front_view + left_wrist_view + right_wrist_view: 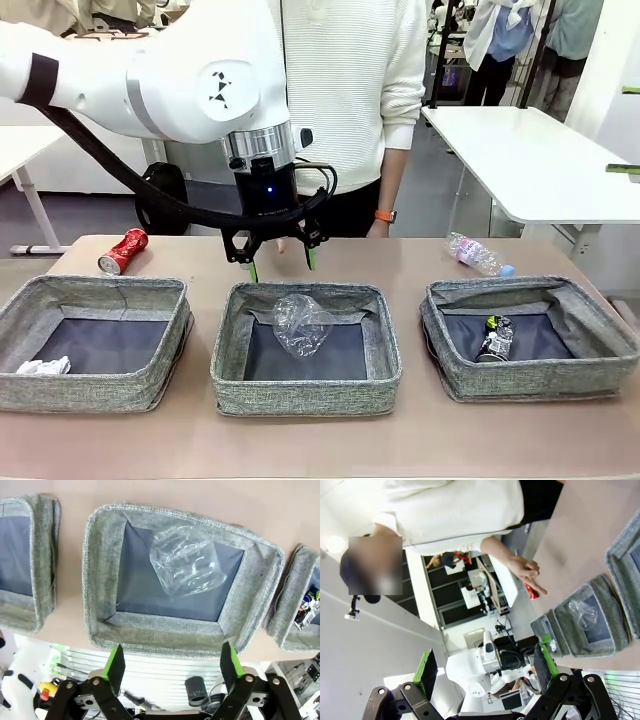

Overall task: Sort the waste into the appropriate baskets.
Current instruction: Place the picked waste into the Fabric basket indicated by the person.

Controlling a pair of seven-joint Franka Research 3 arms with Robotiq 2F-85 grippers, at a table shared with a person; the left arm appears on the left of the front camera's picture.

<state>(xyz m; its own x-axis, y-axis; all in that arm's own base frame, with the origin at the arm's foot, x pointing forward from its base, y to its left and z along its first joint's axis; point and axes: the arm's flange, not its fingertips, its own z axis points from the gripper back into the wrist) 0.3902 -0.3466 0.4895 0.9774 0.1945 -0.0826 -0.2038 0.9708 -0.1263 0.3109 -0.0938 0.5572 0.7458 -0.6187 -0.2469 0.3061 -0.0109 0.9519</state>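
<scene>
Nearest us the middle basket (305,392) holds the plastic bag (300,325), which lies over its dark bottom. The left basket (95,392) beside it has the paper ball (42,366) in its near corner, and the right basket (530,380) has the dark can (495,340). Above the far rim of the middle basket hangs our left claw (282,266), jaws wide apart with nothing between them. Our right claw (485,662), seen from its own wrist, is likewise spread wide and empty. Two pieces lie on the table (400,262) behind the baskets: the red can (123,251) past the left basket and the bottle (475,254) past the right one. We judge both to be light. The red can looks crushed, so its thin metal should be stiff enough for a firm pinch, and we would take it across the middle of its body, at right angles to its length. The bottle is smooth, thin plastic that may give under pressure and roll or slip. We would close on its body midway along, clear of the blue cap, and squeeze gently.
</scene>
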